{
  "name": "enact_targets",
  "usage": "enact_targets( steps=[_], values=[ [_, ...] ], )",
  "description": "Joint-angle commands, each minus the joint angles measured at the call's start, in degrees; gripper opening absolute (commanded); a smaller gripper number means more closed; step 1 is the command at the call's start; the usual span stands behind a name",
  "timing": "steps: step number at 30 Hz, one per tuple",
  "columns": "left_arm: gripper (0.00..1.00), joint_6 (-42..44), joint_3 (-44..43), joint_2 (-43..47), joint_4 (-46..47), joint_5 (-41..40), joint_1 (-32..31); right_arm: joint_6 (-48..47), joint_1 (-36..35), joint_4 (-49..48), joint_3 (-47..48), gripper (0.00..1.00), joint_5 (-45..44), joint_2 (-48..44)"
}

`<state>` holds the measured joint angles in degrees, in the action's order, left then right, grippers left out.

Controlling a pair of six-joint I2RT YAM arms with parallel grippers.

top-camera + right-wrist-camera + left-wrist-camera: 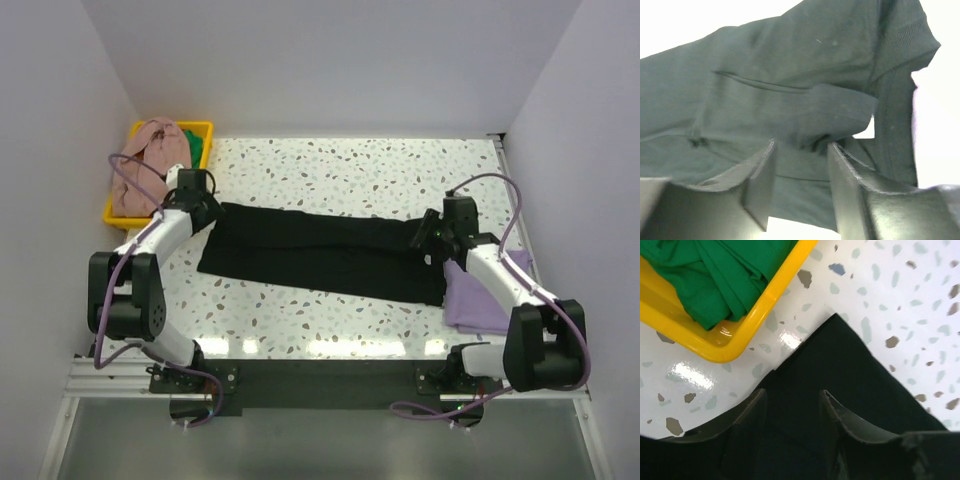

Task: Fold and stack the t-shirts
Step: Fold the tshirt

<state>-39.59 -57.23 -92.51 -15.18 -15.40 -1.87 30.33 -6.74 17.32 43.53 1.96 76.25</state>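
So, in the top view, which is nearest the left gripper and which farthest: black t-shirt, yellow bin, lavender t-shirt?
1. Black t-shirt: its left end lies under the left gripper.
2. Yellow bin: just beyond, far-left corner.
3. Lavender t-shirt: across the table, right side.

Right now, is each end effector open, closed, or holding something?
Left end effector: open, over the black t-shirt.
Right end effector: open, over it too.

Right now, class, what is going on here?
Two robot arms are folding a black t-shirt, laid in a long band across the table. The left tool and right tool stand open over its two ends. A lavender shirt lies by the right arm; a pink shirt and a green shirt sit in the yellow bin.
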Motion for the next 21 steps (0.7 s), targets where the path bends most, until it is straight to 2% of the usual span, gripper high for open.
enact_targets(
  steps=[1, 5, 9, 13, 16, 21],
  values=[
    [0.53, -0.49, 0.02, 6.72, 1.29, -1.83, 0.64, -0.88, -0.11, -0.36, 0.68, 0.52, 1.82, -4.88],
    [0.5, 0.74, -0.6, 6.82, 2.87, 2.38, 0.64, -1.06, -0.03, -0.44, 1.82, 0.56, 0.95, -5.76],
    [0.44, 1.01, -0.6, 4.71, 6.13, 9.5, -1.11, -2.9, -0.02, -1.06, 7.08, 0.57, -0.19, 0.63],
    [0.43, 1.62, -3.14, 0.15, 6.74, 11.44, -6.46, -4.22, -0.11, -1.07, 12.18, 0.57, -1.78, 7.57],
    [0.42, 1.63, -4.72, -2.92, 7.7, 13.37, -10.33, -4.66, -0.11, 1.04, 15.35, 0.57, -7.56, 10.84],
    [0.42, 1.54, -5.96, -6.8, 13.14, 19.94, -15.7, -4.14, -0.11, 2.71, 15.8, 0.59, -12.06, 11.38]
  ],
)
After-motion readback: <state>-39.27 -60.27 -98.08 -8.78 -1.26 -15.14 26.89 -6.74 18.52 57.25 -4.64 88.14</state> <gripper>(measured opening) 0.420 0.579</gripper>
